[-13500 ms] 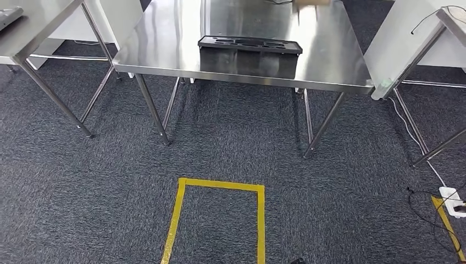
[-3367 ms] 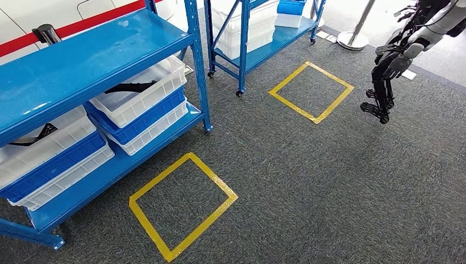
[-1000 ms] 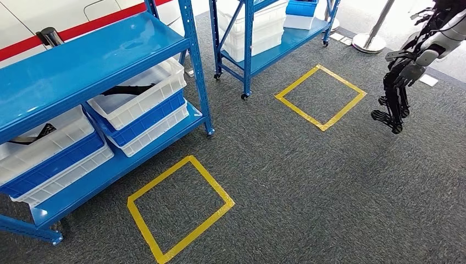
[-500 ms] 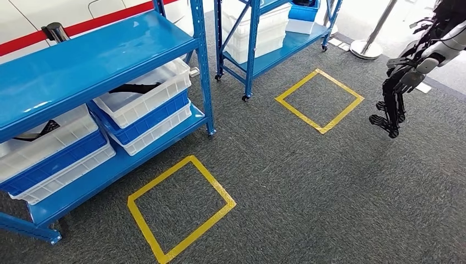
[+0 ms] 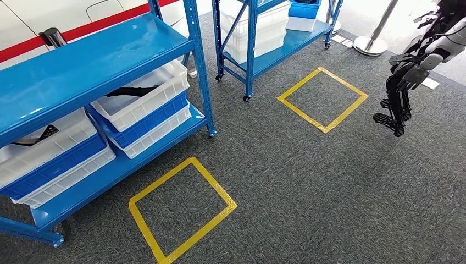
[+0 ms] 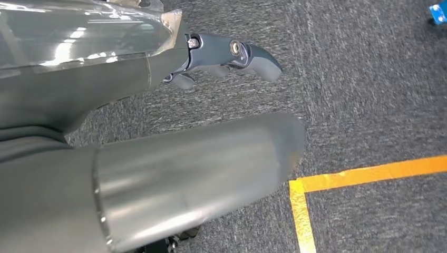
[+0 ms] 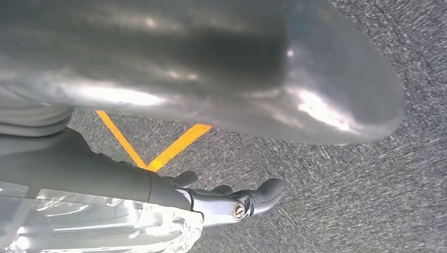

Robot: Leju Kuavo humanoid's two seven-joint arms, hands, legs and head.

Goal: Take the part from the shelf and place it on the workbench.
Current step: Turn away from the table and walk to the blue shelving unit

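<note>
A blue metal shelf (image 5: 99, 52) stands at the left of the scene on grey carpet, its broad upper deck running from near left toward far right, with white and blue bins stacked on the lower deck beneath it. One black part (image 5: 125, 91), a thin, elongated, curved piece, lies in the top white bin (image 5: 144, 99) near the shelf's right post. Another black part (image 5: 34, 136) lies in the white bin (image 5: 46, 144) further left, mostly hidden under the deck.
</note>
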